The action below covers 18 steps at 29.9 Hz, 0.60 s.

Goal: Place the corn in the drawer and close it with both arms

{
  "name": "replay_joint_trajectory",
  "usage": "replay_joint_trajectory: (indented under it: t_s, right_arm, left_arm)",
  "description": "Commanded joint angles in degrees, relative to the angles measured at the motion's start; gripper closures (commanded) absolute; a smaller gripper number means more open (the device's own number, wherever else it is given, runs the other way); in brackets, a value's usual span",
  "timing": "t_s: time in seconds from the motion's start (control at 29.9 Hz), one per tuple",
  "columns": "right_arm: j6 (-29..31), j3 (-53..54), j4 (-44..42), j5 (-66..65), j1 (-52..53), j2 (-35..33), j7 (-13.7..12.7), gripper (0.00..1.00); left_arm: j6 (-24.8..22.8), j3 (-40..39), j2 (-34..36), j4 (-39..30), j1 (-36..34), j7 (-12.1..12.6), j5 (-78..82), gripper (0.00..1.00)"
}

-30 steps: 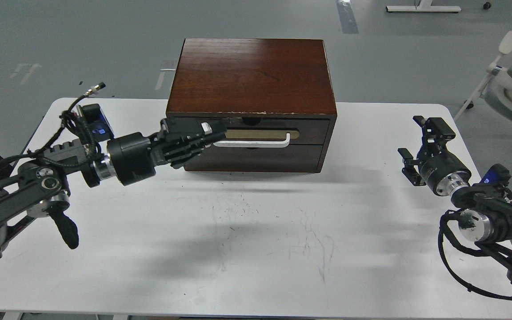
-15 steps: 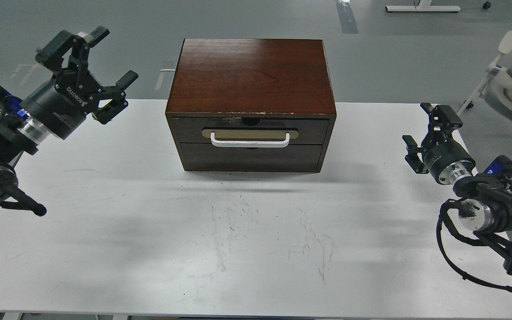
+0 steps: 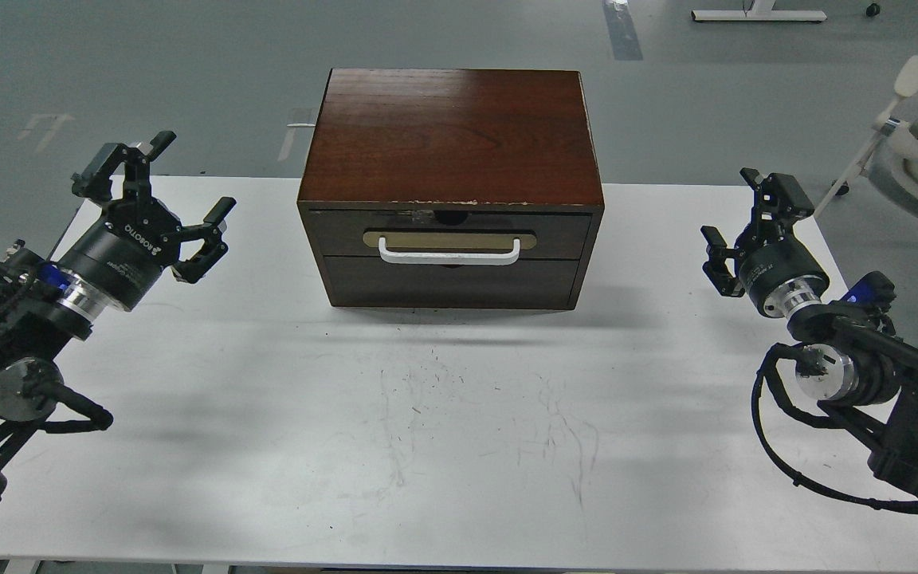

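Since the drawer (image 3: 449,233) sits pushed all the way into its brown box (image 3: 451,135), the corn is not to be seen and is most likely inside. Both grippers, left (image 3: 158,195) and right (image 3: 746,227), hang off to the sides with fingers spread wide, holding nothing. That looks like resting because the job seems done.

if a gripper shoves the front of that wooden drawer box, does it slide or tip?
Probably slides: the wooden box is squat with a broad base flat on the smooth white table. It looks fairly heavy. Tipping seems unlikely. Both grippers, left and right, are clear of it.
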Motion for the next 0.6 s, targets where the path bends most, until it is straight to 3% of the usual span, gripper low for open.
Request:
replay_joint_trajectory:
  t_s: [0.0,0.57]
  right_arm:
    - [2.5,-0.8,-0.1,-0.1,-0.3,0.1,0.0,0.03]
    - [2.5,-0.9,0.8,-0.4,0.0,1.1,0.0,0.0]
  left_arm:
    - [0.0,-0.1,-0.1,0.0,0.2,0.2,0.0,0.01]
    - [0.0,-0.1,-1.4,0.0,1.5,0.2,0.1,0.01]
